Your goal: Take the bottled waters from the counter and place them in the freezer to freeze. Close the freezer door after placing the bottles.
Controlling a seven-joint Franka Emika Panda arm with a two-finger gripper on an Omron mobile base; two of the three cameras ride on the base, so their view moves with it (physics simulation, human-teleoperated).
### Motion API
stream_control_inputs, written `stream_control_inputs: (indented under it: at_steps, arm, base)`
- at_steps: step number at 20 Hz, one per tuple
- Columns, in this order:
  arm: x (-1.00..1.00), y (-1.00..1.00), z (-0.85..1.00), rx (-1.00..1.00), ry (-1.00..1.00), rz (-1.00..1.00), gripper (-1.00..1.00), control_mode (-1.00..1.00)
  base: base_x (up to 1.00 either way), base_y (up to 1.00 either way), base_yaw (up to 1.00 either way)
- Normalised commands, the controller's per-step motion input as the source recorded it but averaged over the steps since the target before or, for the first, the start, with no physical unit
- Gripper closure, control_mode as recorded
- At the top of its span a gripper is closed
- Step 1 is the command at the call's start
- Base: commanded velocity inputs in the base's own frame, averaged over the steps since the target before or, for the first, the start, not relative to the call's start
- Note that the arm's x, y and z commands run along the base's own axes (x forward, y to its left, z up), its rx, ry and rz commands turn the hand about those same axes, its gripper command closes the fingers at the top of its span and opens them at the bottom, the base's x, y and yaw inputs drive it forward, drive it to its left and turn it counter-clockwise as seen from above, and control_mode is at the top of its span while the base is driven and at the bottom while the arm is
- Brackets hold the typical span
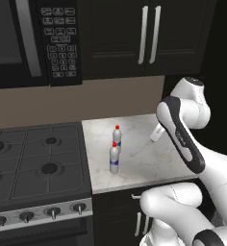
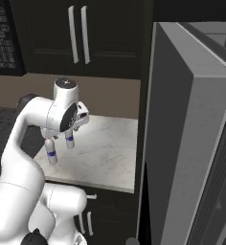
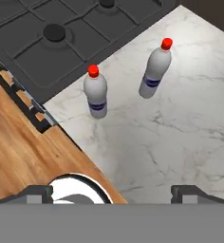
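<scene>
Two bottled waters are seen upright mid-frame on the counter; the gripper is spread wide, empty.

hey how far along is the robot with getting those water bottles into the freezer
Barely started. Done: the freezer door already stands open. In hand: nothing; the gripper is open and empty above the counter, looking down at the bottles. Left: both bottles, the nearer one and the farther one, stand upright on the marble beside the stove. Each must be picked up and put in the freezer, then the door shut.
</scene>
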Motion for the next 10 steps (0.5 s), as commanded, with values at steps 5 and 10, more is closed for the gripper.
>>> stream_control_inputs:
  at_steps: [5, 10]
  arm:
    - [0.16, -0.06, -0.37, 0.06, -0.06, 0.47, -1.00, -1.00]
    - [0.06, 0.00, -0.41, 0.17, -0.06, 0.43, -1.00, -1.00]
  base:
    - [0.00, 0.00, 0.00]
    - [0.00, 0.00, 0.00]
